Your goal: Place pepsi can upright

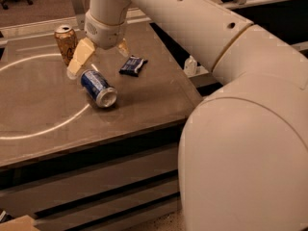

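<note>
Okay, the blue aluminium pepsi can [97, 87] with the silver rim lies on its side on the grey-brown tabletop [149, 100], roughly mid-table, with one silver end pointing toward the front edge. The white arm's two-finger gripper [99, 61] hangs just above the can's far end, tan fingers [79, 57] spread wide with nothing between them. A tan-gold drink can [65, 41] stands upright behind and to the left, near the left-hand finger. A small dark blue snack wrapper [133, 65] lies flat to the right, apart from the pepsi can. Handling guess: the can is probably light, though I can't tell if it's full or empty. The wall is thin and smooth, so it will likely dent under a hard squeeze and slip under a weak one. Being round, it will roll if nudged from the side. The best hold looks like across the body around mid-length, one finger on each curved side, away from the rims, then tip it onto its base. Watch the tan-gold can on the way down, since the near finger could clip it.
</note>
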`<state>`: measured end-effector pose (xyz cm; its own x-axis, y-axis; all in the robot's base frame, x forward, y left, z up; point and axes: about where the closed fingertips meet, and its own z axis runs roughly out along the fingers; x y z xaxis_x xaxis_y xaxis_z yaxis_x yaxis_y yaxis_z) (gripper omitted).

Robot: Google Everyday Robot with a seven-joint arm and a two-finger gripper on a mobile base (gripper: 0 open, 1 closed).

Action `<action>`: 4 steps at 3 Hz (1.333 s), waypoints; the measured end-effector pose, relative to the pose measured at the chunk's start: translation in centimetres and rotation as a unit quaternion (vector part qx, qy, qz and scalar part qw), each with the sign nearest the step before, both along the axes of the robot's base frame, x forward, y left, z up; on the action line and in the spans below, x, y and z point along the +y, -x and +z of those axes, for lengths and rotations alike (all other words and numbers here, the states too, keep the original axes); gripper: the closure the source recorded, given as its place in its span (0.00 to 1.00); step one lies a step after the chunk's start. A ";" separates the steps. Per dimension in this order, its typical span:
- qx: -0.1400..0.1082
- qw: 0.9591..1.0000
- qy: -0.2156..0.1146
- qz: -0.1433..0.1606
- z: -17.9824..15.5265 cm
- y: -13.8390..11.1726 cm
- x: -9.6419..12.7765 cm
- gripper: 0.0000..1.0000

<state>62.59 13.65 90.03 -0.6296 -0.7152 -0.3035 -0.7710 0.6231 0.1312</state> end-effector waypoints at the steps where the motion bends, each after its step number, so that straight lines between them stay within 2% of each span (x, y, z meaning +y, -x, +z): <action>1: 0.018 1.000 0.011 0.013 -1.5 0.3 1.7 0.00; 3: 0.047 0.998 0.028 0.020 -3.9 0.7 2.9 0.00; 4: 0.053 0.998 0.038 0.023 -4.6 0.5 3.3 0.16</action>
